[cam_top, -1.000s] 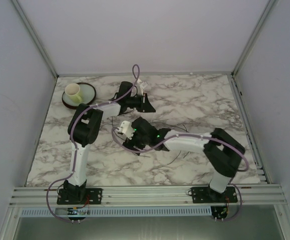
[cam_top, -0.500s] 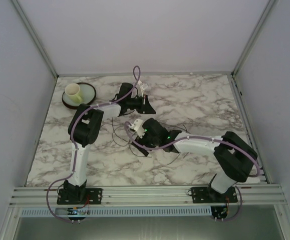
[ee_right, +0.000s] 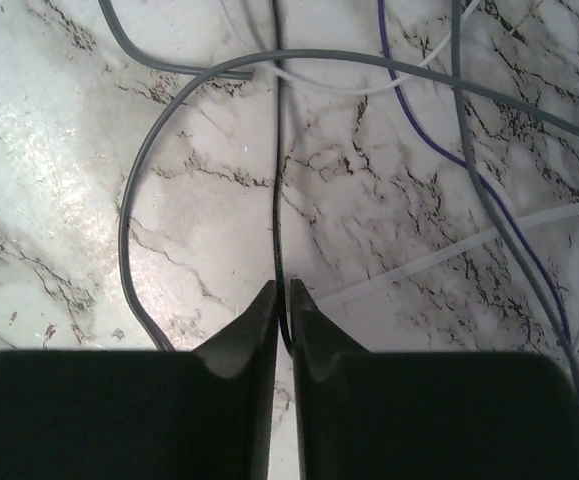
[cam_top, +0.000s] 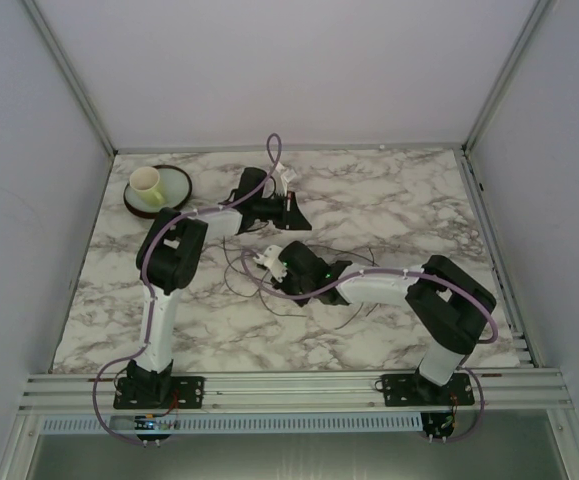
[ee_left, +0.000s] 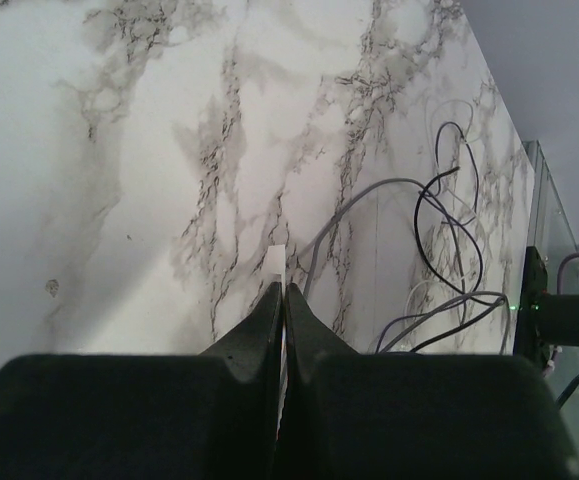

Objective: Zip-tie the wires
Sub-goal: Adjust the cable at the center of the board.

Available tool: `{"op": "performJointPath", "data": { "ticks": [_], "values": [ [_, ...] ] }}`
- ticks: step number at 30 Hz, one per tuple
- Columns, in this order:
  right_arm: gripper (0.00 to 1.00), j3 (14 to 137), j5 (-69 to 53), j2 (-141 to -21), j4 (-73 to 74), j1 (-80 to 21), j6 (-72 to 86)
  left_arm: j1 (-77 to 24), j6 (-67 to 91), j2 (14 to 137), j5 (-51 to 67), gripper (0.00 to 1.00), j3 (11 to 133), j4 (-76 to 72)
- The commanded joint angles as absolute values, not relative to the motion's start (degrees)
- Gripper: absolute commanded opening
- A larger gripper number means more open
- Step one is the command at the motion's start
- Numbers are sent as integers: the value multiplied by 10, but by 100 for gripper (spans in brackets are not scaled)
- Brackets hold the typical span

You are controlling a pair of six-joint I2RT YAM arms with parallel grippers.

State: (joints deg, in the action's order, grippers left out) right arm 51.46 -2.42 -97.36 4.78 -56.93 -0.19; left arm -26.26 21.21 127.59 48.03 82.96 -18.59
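The wires (cam_top: 354, 256) lie in loose dark loops on the marble table around the right wrist; in the left wrist view the wires (ee_left: 451, 222) curl at the right. My right gripper (ee_right: 282, 291) is shut on one thin black wire (ee_right: 278, 150) that runs straight away from its tips. Grey and purple wires (ee_right: 489, 200) cross beside it, and a pale flat strip (ee_right: 449, 256) lies on the marble to the right. My left gripper (ee_left: 282, 290) hangs over the table's far middle. It is shut on a thin white zip tie (ee_left: 277, 260), whose end sticks out past the tips.
A pale yellow cup (cam_top: 147, 181) stands on a dark round plate (cam_top: 176, 190) at the far left corner. The right arm (cam_top: 389, 285) stretches low across the table's middle. A metal rail (cam_top: 289, 385) runs along the near edge, and walls close in the other sides.
My right gripper was open and has shut on the black wire; its wrist shifted right, then back toward the left arm. The left arm has hardly moved.
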Motion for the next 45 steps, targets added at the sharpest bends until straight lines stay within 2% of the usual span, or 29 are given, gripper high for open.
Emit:
{"op": "performJointPath", "data": {
  "ticks": [1,8,17,20,25,31,37,40,45],
  "values": [
    [1,544,-8,-960,58,-569,-8,-271,208,1253,492,0,811,-205],
    [0,563,23,-972,50,-539,-23,-289,257,1228,482,0,744,-276],
    [0,571,32,-987,24,-497,-57,-292,303,1217,440,0,716,-279],
    [20,572,22,-985,29,-497,-62,-292,321,1220,431,0,724,-268],
    [44,552,21,-942,25,-492,-52,-292,332,1222,449,0,729,-264],
    [61,493,39,-843,-7,-487,-36,-291,280,1222,453,0,758,-185],
    [74,348,110,-713,-131,-483,-48,-293,262,1207,448,0,750,-159],
    [98,265,125,-639,-226,-482,-80,-295,268,1200,441,0,738,-149],
    [99,125,42,-535,-378,-481,-194,-296,279,1192,431,0,734,-103]
  ]
}}
